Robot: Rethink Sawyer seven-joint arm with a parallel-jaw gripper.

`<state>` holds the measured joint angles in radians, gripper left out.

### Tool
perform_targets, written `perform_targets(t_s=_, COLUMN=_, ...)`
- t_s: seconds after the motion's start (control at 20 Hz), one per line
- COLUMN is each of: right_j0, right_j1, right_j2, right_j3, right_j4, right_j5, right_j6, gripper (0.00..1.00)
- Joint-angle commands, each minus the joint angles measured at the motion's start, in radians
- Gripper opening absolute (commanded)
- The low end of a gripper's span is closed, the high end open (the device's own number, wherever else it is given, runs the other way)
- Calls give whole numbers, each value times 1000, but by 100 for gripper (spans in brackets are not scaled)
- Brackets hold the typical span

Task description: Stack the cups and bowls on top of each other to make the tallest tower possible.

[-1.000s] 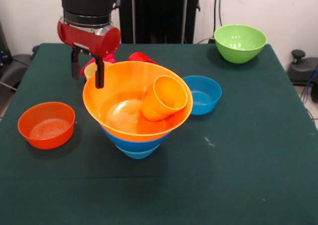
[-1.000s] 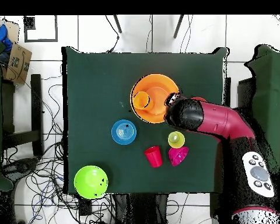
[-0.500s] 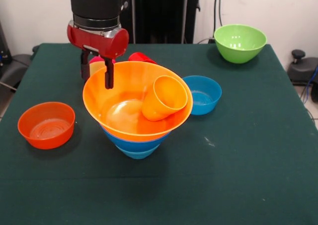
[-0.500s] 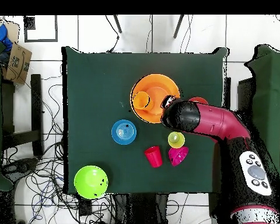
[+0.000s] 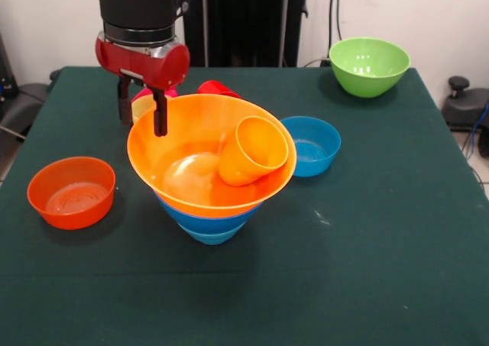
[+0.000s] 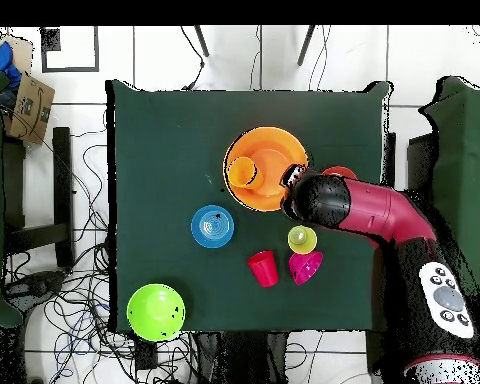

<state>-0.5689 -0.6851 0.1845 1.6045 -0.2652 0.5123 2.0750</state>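
The robot's hand (image 5: 139, 111) hangs over the far left rim of the widest yellow-orange bowl (image 5: 183, 170), its two dark fingers (image 5: 160, 115) fully parted and holding nothing. That bowl tops the tower (image 5: 208, 218), nested on a large blue bowl (image 5: 200, 215) and a small light-blue one (image 5: 211, 236), and an orange-yellow cup (image 5: 252, 152) lies tilted on its side inside it. On the green bench (image 5: 367, 231) a shallow orange bowl (image 5: 71, 192) sits to the left, a small blue bowl (image 5: 313, 144) just right of the tower, a lime green bowl (image 5: 369, 66) at the far right corner, and the red cup (image 6: 263, 268), yellow cup (image 6: 302, 239) and magenta bowl (image 6: 306, 266) cluster behind the tower.
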Motion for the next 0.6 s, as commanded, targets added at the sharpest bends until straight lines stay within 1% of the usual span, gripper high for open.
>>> perform_targets(t_s=0.05, right_j0=-26, right_j1=-3, right_j2=110, right_j3=32, right_j4=-51, right_j5=106, right_j6=-177, gripper=100)
perform_targets(t_s=0.2, right_j0=-42, right_j1=-49, right_j2=136, right_j3=46, right_j4=-10, right_j5=172, right_j6=-181, gripper=100)
perform_targets(t_s=0.35, right_j0=-53, right_j1=-78, right_j2=159, right_j3=35, right_j4=21, right_j5=227, right_j6=-171, gripper=100)
perform_targets(t_s=0.5, right_j0=-57, right_j1=-87, right_j2=170, right_j3=5, right_j4=30, right_j5=263, right_j6=-162, gripper=100)
perform_targets(t_s=0.6, right_j0=-63, right_j1=-90, right_j2=177, right_j3=2, right_j4=28, right_j5=262, right_j6=-157, gripper=100)
